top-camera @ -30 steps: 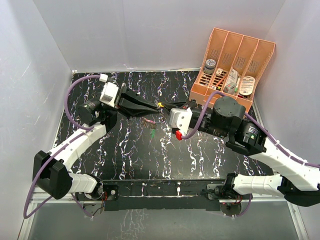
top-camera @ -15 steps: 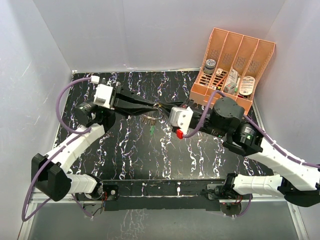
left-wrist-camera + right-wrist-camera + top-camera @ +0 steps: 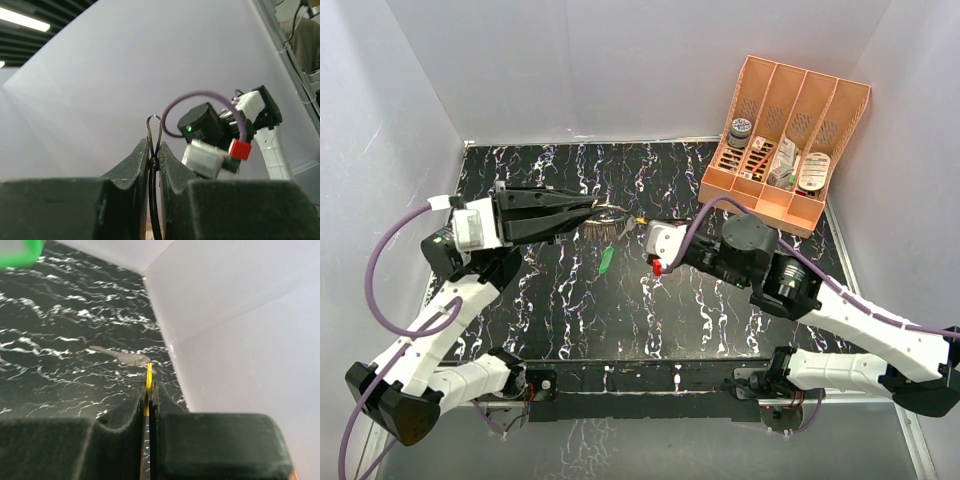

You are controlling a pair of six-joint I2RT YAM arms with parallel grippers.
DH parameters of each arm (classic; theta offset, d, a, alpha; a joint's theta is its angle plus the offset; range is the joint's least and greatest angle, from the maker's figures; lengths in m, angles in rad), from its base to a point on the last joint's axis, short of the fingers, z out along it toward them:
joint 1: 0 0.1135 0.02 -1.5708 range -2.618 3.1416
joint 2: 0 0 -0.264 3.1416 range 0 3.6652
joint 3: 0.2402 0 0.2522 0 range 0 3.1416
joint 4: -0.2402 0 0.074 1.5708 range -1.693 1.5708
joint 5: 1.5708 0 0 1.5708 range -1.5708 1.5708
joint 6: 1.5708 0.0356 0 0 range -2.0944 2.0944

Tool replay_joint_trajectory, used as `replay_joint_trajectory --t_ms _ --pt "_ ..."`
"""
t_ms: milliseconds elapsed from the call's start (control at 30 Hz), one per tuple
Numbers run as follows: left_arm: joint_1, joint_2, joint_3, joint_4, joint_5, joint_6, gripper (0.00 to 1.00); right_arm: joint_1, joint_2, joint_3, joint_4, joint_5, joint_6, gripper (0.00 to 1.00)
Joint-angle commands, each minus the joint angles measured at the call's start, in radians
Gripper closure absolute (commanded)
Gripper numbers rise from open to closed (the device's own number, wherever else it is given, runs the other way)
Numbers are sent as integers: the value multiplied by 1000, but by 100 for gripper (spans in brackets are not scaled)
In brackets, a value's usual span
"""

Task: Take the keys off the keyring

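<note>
My two arms reach toward each other over the far middle of a black, white-veined table (image 3: 570, 310).

My left jaws are closed almost completely. They pinch a thin silver wire keyring (image 3: 154, 131) edge-on. In the left wrist view its narrow loop stands up just above the tips.

My right jaws are shut tight on a tiny key with a yellow-orange plastic head (image 3: 148, 385). Only a thin sliver of that colour shows between the tips. A small silvery metal piece pokes out just beyond it.

From above, the two sets of jaws point at each other and sit near together.

A tiny key with a bright green plastic head (image 3: 607, 259) shows just on the near side of the keyring. I cannot tell whether it hangs from the wire or lies on the table.

A peach-orange slotted plastic organiser (image 3: 785, 130) stands at the far right corner, well apart.
</note>
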Motion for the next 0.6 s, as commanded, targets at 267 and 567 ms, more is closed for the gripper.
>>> replay_joint_trajectory --t_ms 267,567 --pt "-2 -176 -187 -614 -373 437 100 -43 55 -85 328 367 41 100" --pt "-2 -230 -246 -821 -752 492 100 -407 218 -75 310 7 278 100"
